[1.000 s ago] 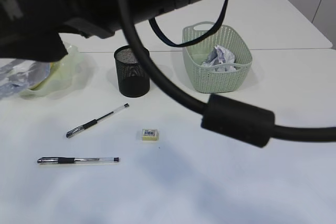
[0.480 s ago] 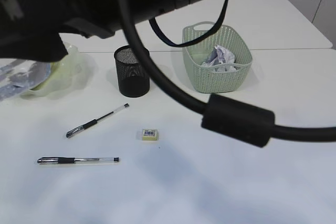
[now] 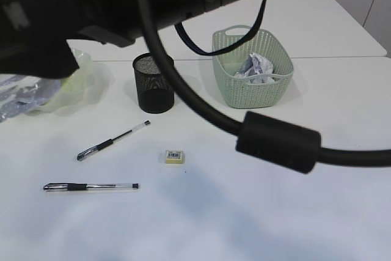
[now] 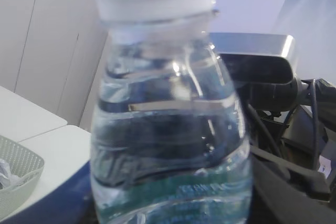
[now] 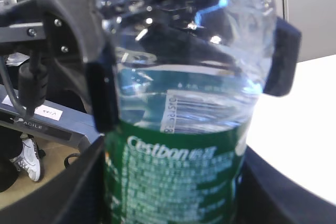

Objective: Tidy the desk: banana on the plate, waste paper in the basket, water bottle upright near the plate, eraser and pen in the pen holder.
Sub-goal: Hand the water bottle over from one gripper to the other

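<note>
The left claw clamps the water bottle (image 5: 184, 129) as the right one opens to let it go; paper sits in the basket (image 3: 253, 84), pens (image 3: 113, 140) and eraser (image 3: 174, 156) wait before the pen holder (image 3: 153, 84).

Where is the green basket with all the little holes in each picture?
Exterior view: the pale green plastic mesh basket sits right of centre, near the back.
Left wrist view: only one corner of it shows, at bottom left.
Right wrist view: not in it.
Shared landmark: the crumpled white paper inside.
</note>
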### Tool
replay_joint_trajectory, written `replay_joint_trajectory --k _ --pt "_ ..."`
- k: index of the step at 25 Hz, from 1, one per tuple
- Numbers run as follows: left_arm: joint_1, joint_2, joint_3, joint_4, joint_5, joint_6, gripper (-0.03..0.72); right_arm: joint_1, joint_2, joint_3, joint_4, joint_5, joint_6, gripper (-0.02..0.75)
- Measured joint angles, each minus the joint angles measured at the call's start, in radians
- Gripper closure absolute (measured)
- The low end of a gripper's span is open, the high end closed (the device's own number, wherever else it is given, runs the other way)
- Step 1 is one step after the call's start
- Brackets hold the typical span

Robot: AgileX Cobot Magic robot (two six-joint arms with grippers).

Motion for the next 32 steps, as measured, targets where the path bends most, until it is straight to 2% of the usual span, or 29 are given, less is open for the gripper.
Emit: replay_joint_trajectory --k 7,16,24,32 --pt "-0.002 0.0 0.0 0.012 0.0 0.004 0.318 0.001 0.0 0.0 -0.033 -0.008 0.006 0.225" --pt "-0.002 0.0 0.0 0.018 0.0 0.006 0.321 0.002 0.0 0.0 -0.049 -0.016 0.009 0.221" --pt "-0.002 0.0 0.0 0.043 -0.006 0.025 0.321 0.005 -0.008 -0.002 -0.129 -0.039 0.043 0.218" --pt "0.0 0.0 0.0 0.049 -0.051 0.037 0.321 -0.062 -0.037 -0.002 -0.21 -0.023 0.089 0.219"
